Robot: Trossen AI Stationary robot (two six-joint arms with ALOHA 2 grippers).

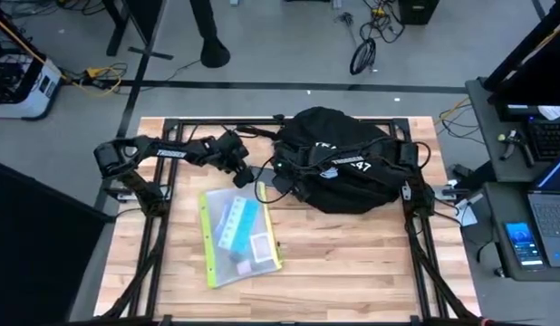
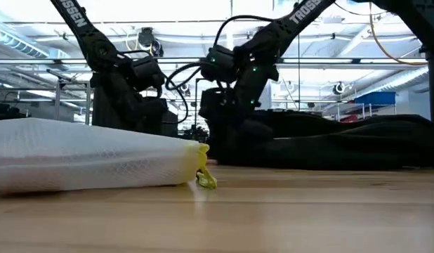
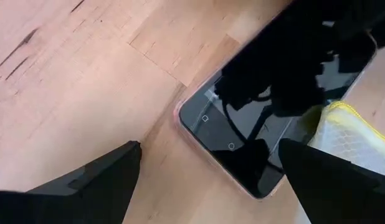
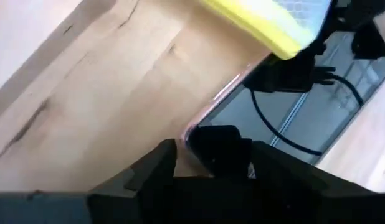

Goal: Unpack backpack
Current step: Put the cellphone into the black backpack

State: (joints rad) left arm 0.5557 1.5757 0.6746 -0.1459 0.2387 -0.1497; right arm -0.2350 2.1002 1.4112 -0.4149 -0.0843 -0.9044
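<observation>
Left claw (image 3: 208,177): fingers spread, released, hovering just above one phone (image 3: 267,118) that lies flat, screen up, on the counter (image 1: 352,263). Nothing between its fingers.

Right claw (image 4: 211,152): down at the phone's edge, dark fingertip against the pink rim; can't tell whether it's clenched or released. In the high view both claws meet near the middle of the counter's far half, just beside the backpack's left side.

Count: 1 phone, 1 mesh pouch (image 1: 239,235), 1 backpack (image 1: 339,158).

Pouch: translucent, yellow trim, lies flat toward the counter's left-centre, its far corner just beside the phone. Inside: one blue flat item and a few small cards, not legible. Zip pull hangs at its end in the low view.

Backpack: black, slumped on the counter's far edge, right of centre, white lettering partly visible. Contents not visible. Right arm reaches across over it.
</observation>
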